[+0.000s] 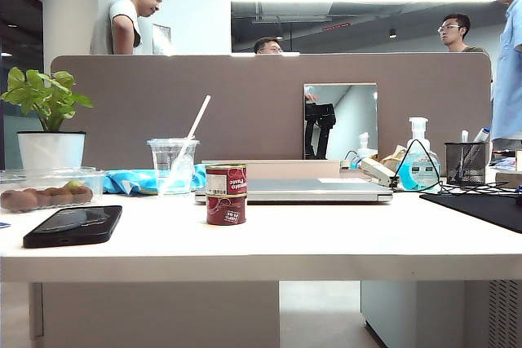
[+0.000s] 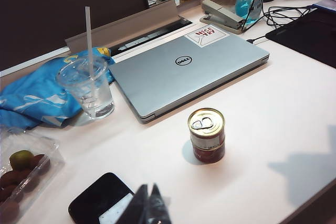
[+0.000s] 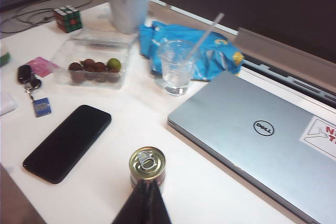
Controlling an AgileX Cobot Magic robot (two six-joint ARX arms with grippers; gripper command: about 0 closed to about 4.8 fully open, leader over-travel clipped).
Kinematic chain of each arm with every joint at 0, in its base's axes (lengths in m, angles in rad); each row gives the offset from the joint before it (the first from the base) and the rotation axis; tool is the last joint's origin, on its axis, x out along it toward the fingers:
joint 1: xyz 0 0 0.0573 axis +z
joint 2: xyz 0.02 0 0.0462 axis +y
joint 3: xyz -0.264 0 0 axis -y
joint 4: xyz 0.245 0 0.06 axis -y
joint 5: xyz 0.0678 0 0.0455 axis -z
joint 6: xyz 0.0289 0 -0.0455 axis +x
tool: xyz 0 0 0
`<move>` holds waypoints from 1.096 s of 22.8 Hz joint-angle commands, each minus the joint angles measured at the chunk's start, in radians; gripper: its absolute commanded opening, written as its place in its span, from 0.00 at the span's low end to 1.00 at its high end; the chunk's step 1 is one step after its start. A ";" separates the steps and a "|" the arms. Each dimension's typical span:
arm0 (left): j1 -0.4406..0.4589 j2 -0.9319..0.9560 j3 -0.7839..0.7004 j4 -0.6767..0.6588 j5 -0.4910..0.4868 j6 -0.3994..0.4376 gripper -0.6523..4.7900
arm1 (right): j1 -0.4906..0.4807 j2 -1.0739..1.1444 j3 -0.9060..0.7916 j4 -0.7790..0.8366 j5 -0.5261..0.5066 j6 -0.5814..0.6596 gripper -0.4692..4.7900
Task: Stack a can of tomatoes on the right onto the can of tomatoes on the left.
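Note:
Two red tomato cans stand stacked near the middle of the table: the upper can (image 1: 226,178) rests on the lower can (image 1: 226,210). Only my left gripper shows in the exterior view. In the left wrist view the stack (image 2: 207,135) shows its gold pull-tab lid, and my left gripper (image 2: 147,205) hangs shut and empty well short of it, beside the phone. In the right wrist view the stack (image 3: 147,164) sits just past my right gripper (image 3: 146,198), whose fingers are pressed together on nothing and held clear above the table.
A black phone (image 1: 73,225) lies at the front left. A closed silver laptop (image 1: 310,191) sits behind the cans. A plastic cup with a straw (image 1: 173,165), a blue bag (image 1: 134,180), a fruit box (image 1: 45,189) and a potted plant (image 1: 50,148) stand at the back left.

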 commanded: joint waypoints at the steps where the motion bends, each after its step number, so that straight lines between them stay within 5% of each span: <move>1: 0.000 -0.002 0.005 0.010 -0.002 -0.003 0.11 | 0.003 -0.005 0.004 -0.003 0.015 -0.046 0.08; 6: 0.000 -0.001 0.005 0.010 0.000 -0.003 0.11 | -0.085 -0.113 -0.027 -0.107 0.105 -0.157 0.08; 9: 0.001 -0.003 0.005 0.006 -0.008 -0.003 0.11 | -0.188 -0.257 -0.108 -0.049 0.014 -0.160 0.08; 11: 0.000 0.000 0.005 0.005 -0.003 -0.003 0.11 | -0.350 -0.409 -0.217 0.056 -0.129 -0.153 0.08; 16: 0.000 -0.001 0.005 -0.001 0.008 -0.003 0.11 | -0.543 -0.652 -0.418 0.187 -0.137 -0.145 0.08; 22: 0.000 -0.001 0.005 -0.002 0.019 -0.003 0.11 | -0.557 -1.114 -0.850 0.322 -0.049 -0.075 0.08; 25: -0.001 -0.001 0.005 -0.002 0.019 -0.003 0.11 | -0.556 -1.160 -0.964 0.366 -0.034 -0.002 0.08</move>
